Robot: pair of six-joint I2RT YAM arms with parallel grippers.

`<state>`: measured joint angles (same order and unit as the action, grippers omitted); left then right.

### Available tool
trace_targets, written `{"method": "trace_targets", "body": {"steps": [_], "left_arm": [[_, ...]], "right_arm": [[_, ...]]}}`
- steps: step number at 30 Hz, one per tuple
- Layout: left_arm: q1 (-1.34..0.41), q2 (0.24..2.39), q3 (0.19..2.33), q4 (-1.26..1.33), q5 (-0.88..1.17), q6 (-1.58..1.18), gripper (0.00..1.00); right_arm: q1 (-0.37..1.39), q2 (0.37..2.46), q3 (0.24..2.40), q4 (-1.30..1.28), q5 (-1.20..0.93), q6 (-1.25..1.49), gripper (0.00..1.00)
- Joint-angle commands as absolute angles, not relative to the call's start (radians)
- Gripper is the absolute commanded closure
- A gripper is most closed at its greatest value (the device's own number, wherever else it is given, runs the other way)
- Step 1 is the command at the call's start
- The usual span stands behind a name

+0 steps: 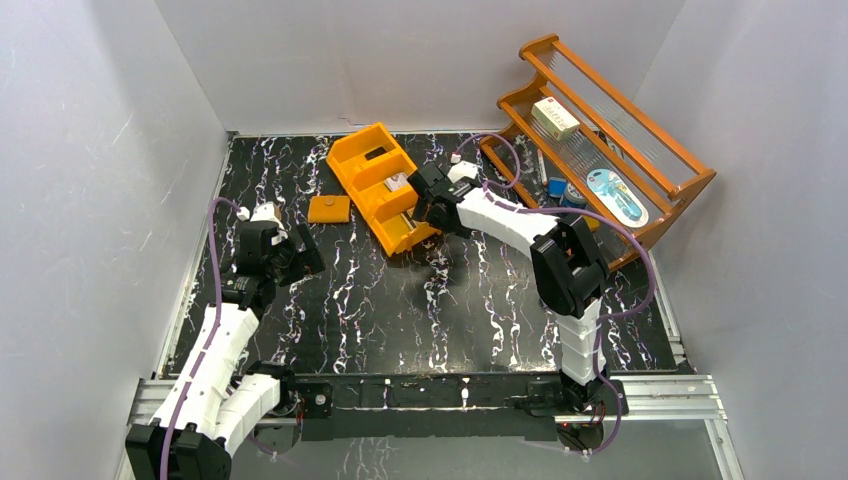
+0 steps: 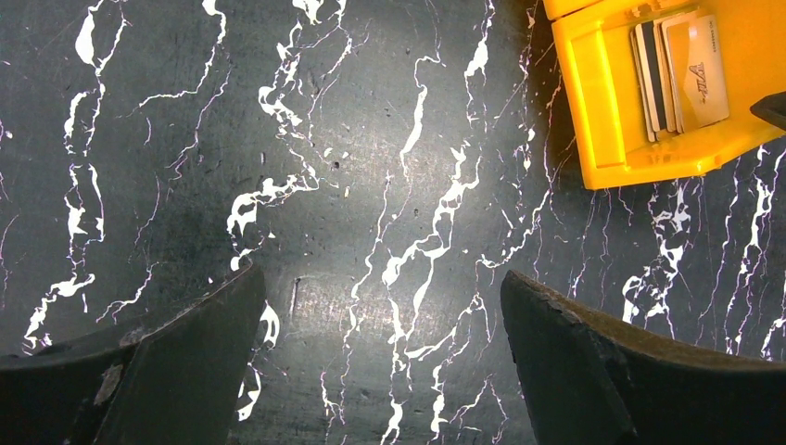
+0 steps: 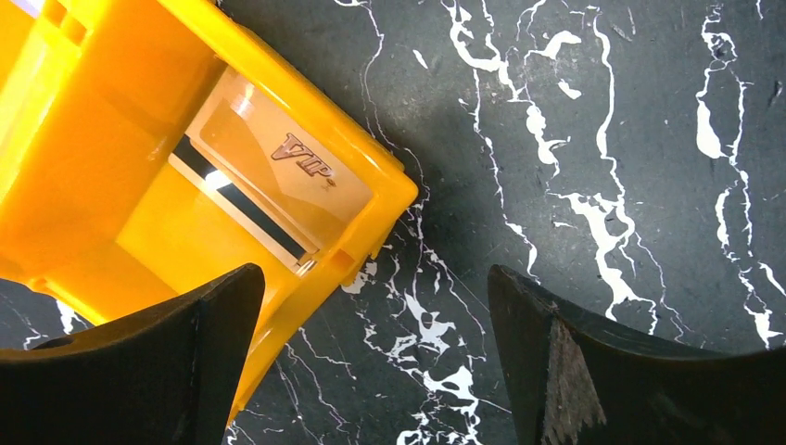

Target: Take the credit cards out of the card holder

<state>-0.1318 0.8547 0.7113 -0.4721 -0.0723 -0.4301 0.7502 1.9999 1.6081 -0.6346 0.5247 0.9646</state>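
The tan card holder point(image 1: 329, 208) lies flat on the dark marble table, just left of the orange bin point(image 1: 383, 185). Credit cards point(image 2: 681, 74) lie stacked in the bin's end compartment; the top one point(image 3: 278, 158) is pale and reads VIP, with a striped one under it. My right gripper point(image 1: 420, 208) hangs open over that end of the bin, and its left finger point(image 3: 185, 352) overlaps the bin's wall. My left gripper point(image 1: 303, 258) is open over bare table point(image 2: 380, 278), below the card holder, with nothing between its fingers.
A wooden rack point(image 1: 610, 130) leans at the back right, holding a white box point(image 1: 555, 118) and small items. White walls close in the table on the left, back and right. The bin point(image 2: 602, 111) sits ahead and to the right of my left gripper.
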Motion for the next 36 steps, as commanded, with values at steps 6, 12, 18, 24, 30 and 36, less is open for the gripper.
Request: {"method": "trace_targets", "body": {"steps": [6, 12, 18, 24, 30, 36], "left_arm": [[-0.123, 0.847, 0.721, -0.480, -0.080, -0.431, 0.02], [-0.123, 0.847, 0.720, -0.478, -0.073, -0.431, 0.02], [-0.123, 0.851, 0.719, -0.473, -0.062, -0.432, 0.02], [-0.123, 0.850, 0.718, -0.472, -0.056, -0.433, 0.02], [-0.123, 0.848, 0.717, -0.472, -0.057, -0.431, 0.02], [-0.123, 0.873, 0.706, -0.439, -0.087, -0.435, 0.02]], "right_arm": [[0.750, 2.022, 1.634, -0.627, 0.531, 0.989, 0.02], [0.715, 1.938, 1.513, -0.579, 0.559, 0.925, 0.06], [0.644, 1.847, 1.404, -0.527, 0.549, 0.827, 0.08], [0.529, 1.773, 1.337, -0.488, 0.542, 0.714, 0.08], [0.424, 1.769, 1.400, -0.493, 0.496, 0.596, 0.08], [0.419, 1.802, 1.503, -0.548, 0.413, 0.544, 0.08]]}}
